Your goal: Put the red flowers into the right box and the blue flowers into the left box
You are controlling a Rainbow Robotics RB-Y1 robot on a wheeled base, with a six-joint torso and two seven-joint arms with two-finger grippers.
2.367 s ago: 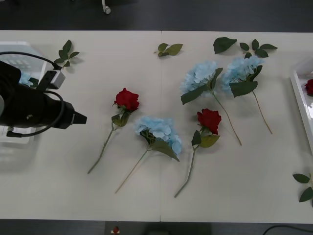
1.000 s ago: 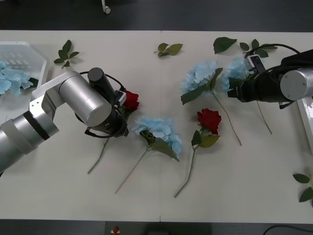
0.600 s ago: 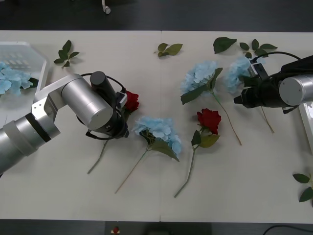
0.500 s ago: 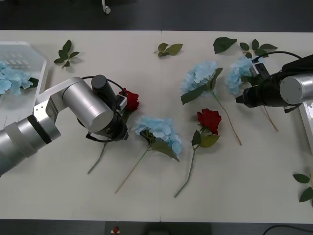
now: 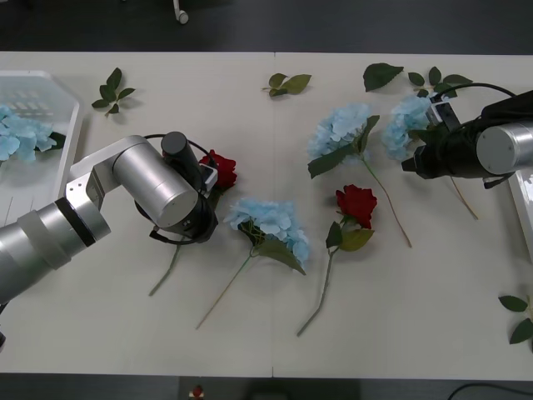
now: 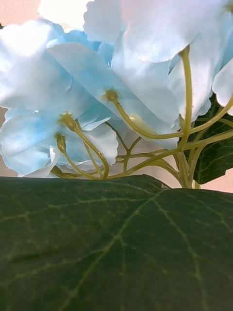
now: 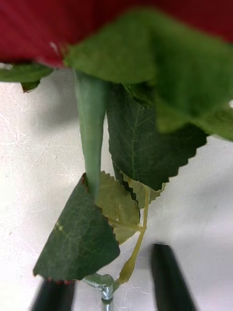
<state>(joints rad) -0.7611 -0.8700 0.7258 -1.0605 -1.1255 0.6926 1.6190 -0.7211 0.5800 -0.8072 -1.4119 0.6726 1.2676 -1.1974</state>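
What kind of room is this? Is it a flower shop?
Probably not a shop; it looks more like a robot lab or office. Fake red flowers and blue flowers lie on a plain white table, two metal robot arms reach over them, and a chair wheel stands on dark floor behind.

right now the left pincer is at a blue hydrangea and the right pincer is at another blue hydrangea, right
Not quite. In the front view the left pincer is at a red rose, not a blue hydrangea. The right pincer is at a blue hydrangea, as you said.
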